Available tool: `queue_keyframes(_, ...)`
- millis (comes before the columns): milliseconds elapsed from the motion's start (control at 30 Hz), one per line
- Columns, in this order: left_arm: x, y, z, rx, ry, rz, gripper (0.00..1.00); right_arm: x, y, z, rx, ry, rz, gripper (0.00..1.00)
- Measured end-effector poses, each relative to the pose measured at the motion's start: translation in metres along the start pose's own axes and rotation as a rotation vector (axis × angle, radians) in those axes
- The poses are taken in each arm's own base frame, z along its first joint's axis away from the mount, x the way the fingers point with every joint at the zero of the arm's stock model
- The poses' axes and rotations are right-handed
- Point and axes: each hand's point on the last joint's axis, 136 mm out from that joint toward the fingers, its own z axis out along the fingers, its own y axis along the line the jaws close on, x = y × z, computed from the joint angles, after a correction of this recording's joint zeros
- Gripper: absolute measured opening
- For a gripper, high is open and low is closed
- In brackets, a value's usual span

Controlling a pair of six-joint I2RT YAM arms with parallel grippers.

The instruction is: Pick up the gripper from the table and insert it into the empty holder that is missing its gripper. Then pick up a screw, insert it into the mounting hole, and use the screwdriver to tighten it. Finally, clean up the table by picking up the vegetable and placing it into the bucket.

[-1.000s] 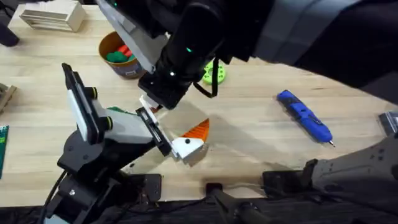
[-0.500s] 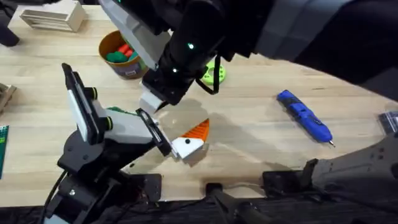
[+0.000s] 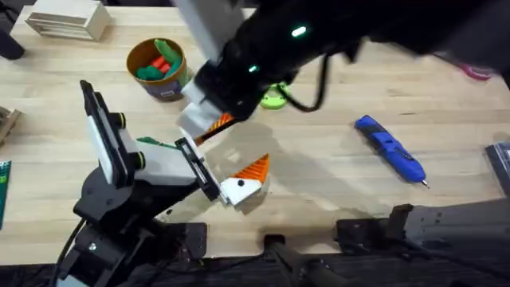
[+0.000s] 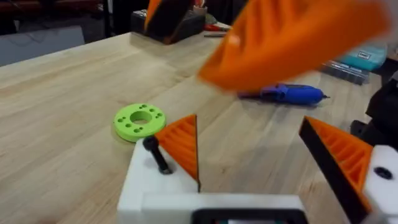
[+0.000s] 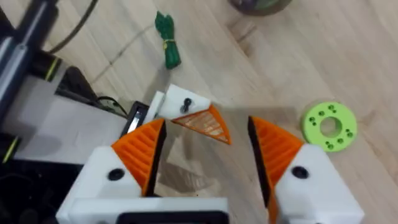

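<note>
Spanning pale wood table (image 3: pixel 335 171) — blue screwdriver (image 3: pixel 390 148), green ring (image 5: pixel 329 126) — right tool (image 5: pixel 208 155) and left tool (image 4: pixel 261 155) both spread

right gripper (image 5: pixel 208 158) jaws apart, left gripper (image 4: pixel 267 155) jaws apart

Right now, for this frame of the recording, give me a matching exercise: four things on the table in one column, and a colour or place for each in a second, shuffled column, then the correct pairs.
Things:
1. screwdriver
2. bucket
3. ring
4. vegetable

Descriptions:
A. bright green, flat, with holes
B. dark green, lying on the wood beside the left arm
C. blue, lying alone towards the right arm's side
D. holds red and green toy pieces

Pairs: 1-C, 2-D, 3-A, 4-B
</note>
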Motion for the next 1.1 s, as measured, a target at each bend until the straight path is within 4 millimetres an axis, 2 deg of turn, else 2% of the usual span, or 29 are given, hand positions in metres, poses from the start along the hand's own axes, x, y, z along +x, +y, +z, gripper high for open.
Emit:
queue_keyframes(33, 0.000, 0.000, 0.000, 0.000, 0.000, 0.002, 0.987, 0.000, -0.008, -0.020, 0.012, -0.033, 0.018, 0.787)
queue_keyframes(333, 0.000, 0.000, 0.000, 0.000, 0.000, 0.003, 0.987, 0.033, -0.050, -0.057, 0.104, 0.015, 0.128, 0.787)
queue_keyframes(367, 0.000, 0.000, 0.000, 0.000, 0.000, 0.003, 0.987, 0.044, -0.062, -0.070, 0.146, -0.003, 0.175, 0.787)
queue_keyframes(533, 0.000, 0.000, 0.000, 0.000, 0.000, 0.003, 0.987, 0.078, -0.072, -0.082, 0.182, -0.039, 0.264, 0.788)
queue_keyframes(700, 0.000, 0.000, 0.000, 0.000, 0.000, 0.003, 0.989, 0.111, -0.060, -0.083, 0.130, -0.101, 0.298, 0.788)
queue_keyframes(733, 0.000, 0.000, 0.000, 0.001, 0.000, 0.003, 0.987, 0.131, -0.050, -0.085, 0.090, -0.131, 0.316, 0.789)
queue_keyframes(833, 0.000, 0.000, 0.000, 0.001, 0.000, 0.003, 0.987, 0.150, -0.041, -0.089, 0.053, -0.169, 0.341, 0.791)
queue_keyframes(1100, 0.000, 0.000, 0.000, 0.002, 0.000, 0.003, 0.987, 0.165, -0.006, -0.108, -0.130, -0.316, 0.299, 0.789)
